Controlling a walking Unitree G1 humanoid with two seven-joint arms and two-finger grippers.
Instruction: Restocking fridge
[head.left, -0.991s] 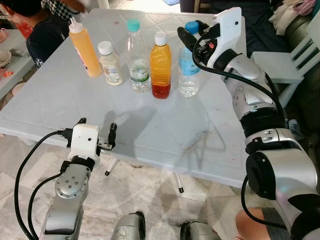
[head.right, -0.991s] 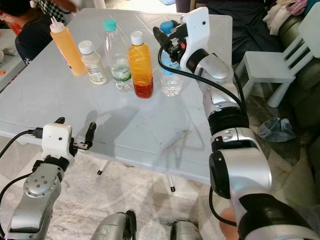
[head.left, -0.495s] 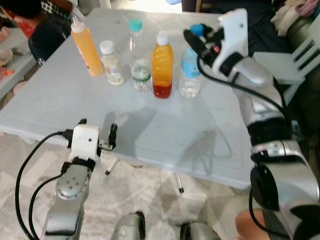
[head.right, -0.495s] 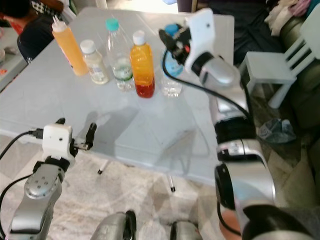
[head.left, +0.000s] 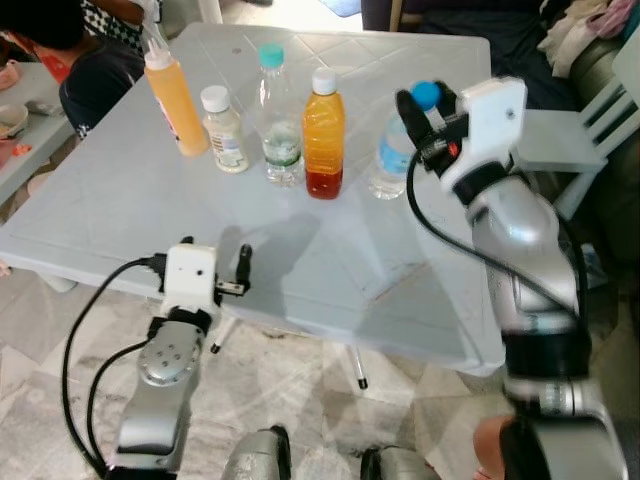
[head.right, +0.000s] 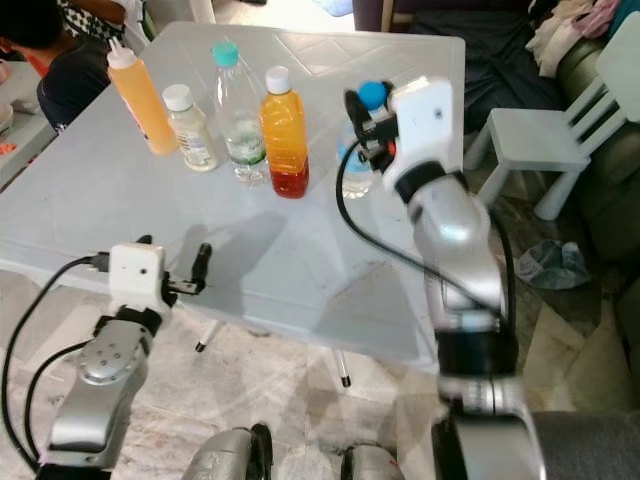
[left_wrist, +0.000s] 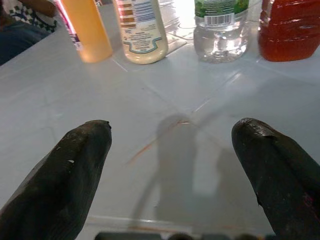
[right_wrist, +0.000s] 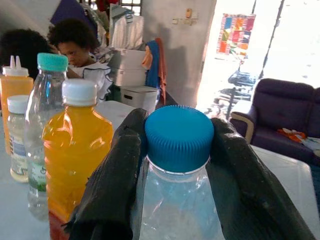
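The right gripper (right_wrist: 177, 165) is clamped round the blue-capped water bottle (head.left: 392, 160), ready to lift it fridgeward, while the left gripper (left_wrist: 187, 165) hangs spread wide and empty.

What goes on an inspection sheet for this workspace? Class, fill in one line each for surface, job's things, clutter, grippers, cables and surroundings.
Surface: white table, faintly scuffed.
Job's things: five in a row: orange squeeze bottle, small cream bottle, teal-capped water bottle, orange juice bottle, blue-capped water bottle, the last tilted, the others upright.
Clutter: nothing seen on the table.
Grippers: right gripper shut on the blue-capped water bottle at its cap; left gripper open, low over the table's near edge, holding nothing.
Cables: black cables loop from the left wrist; another runs along the right arm.
Surroundings: a person sits beyond the table; white chair on the robot's right.
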